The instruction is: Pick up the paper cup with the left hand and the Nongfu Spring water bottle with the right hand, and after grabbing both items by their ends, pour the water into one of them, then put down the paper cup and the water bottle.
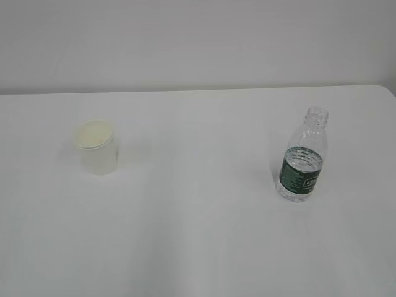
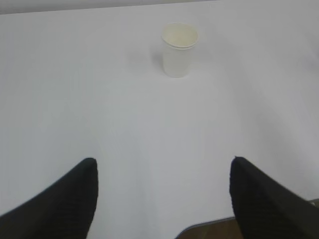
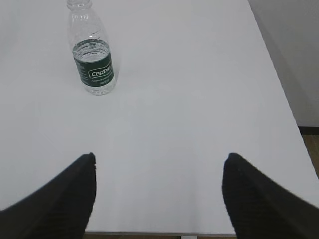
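Note:
The white paper cup [image 1: 96, 147] stands upright on the left of the white table [image 1: 198, 235]; its inside is pale cream. In the left wrist view the paper cup [image 2: 179, 50] is far ahead of my left gripper [image 2: 163, 162], which is open and holds nothing. The clear C'estbon water bottle [image 1: 303, 158], capless with a dark green label, stands upright on the right, with water reaching up to the label's top edge. The bottle [image 3: 92, 50] is far ahead and left of my open, empty right gripper [image 3: 158, 155]. Neither arm shows in the exterior view.
The table's near edge [image 3: 159, 232] lies just under my right gripper, and its right edge [image 3: 279, 84] runs along a grey wall. A plain wall [image 1: 198, 43] stands behind the table. A brown floor patch [image 2: 209, 230] shows below the left gripper.

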